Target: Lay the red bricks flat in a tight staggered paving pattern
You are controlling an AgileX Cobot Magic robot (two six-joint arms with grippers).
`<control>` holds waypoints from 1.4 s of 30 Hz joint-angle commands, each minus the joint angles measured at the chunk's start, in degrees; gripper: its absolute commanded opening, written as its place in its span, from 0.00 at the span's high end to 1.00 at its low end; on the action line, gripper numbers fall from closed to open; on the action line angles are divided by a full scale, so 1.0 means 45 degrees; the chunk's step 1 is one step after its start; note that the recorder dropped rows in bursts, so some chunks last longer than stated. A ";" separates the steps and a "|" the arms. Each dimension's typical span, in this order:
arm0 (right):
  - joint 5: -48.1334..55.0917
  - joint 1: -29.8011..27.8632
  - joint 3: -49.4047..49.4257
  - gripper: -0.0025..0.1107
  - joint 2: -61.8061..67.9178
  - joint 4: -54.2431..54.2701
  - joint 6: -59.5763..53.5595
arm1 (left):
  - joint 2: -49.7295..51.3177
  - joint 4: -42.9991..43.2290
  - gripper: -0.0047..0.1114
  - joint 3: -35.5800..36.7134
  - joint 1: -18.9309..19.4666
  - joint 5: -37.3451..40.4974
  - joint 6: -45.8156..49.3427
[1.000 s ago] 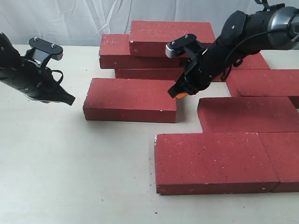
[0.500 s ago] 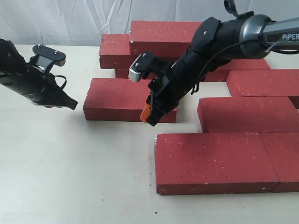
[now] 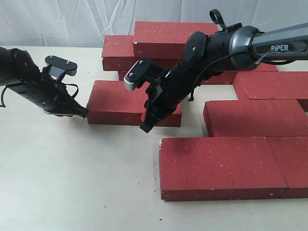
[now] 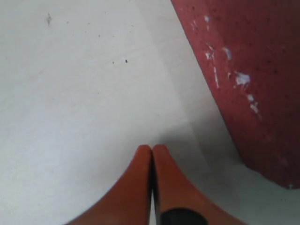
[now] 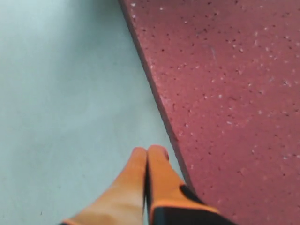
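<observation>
Lying flat on the pale surface point(image 3: 72, 183), the loose red brick point(image 3: 118, 96) runs side to side; left gripper point(image 3: 82, 113) at its short end, right gripper point(image 3: 145, 127) at its long edge, both fingers pinched closed; white curtain point(image 3: 57, 19) behind.

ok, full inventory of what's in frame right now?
loose brick: one, dark red, flat, centre
laid bricks: about five, dark red, flat in rows, right side
stacked bricks: about three, dark red, piled at back
table: one, off-white, under everything
curtain: one, white, behind
left gripper: black, orange tips, shut, at loose brick's left end
right gripper: black, orange tips, shut, by loose brick's front edge
</observation>
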 commanded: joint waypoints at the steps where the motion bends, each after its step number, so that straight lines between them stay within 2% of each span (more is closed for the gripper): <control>1: -0.0310 0.0037 -0.0044 0.99 0.0045 -0.0059 0.0000 | 0.0038 -0.0309 0.96 -0.0115 -0.0158 -0.0439 0.0024; 11: -0.1520 0.0037 -0.0044 0.99 0.0263 -0.0763 0.0264 | 0.0808 -0.0491 0.96 -0.0548 -0.0433 -0.0616 0.0024; 24: -0.2129 0.0037 -0.0044 0.99 0.0263 -0.0812 0.0366 | 0.0808 -0.0606 0.96 -0.0544 -0.1034 -0.2343 0.0024; 32: -0.2341 0.0037 -0.0044 0.99 0.0410 -0.0812 0.0390 | 0.0808 -0.0631 0.96 -0.0544 -0.1034 -0.3527 0.0024; 42: -0.3014 0.0037 -0.0044 0.99 0.0480 -0.0780 0.0885 | 0.0808 -0.0631 0.96 -0.0578 -0.1034 -0.4204 0.0024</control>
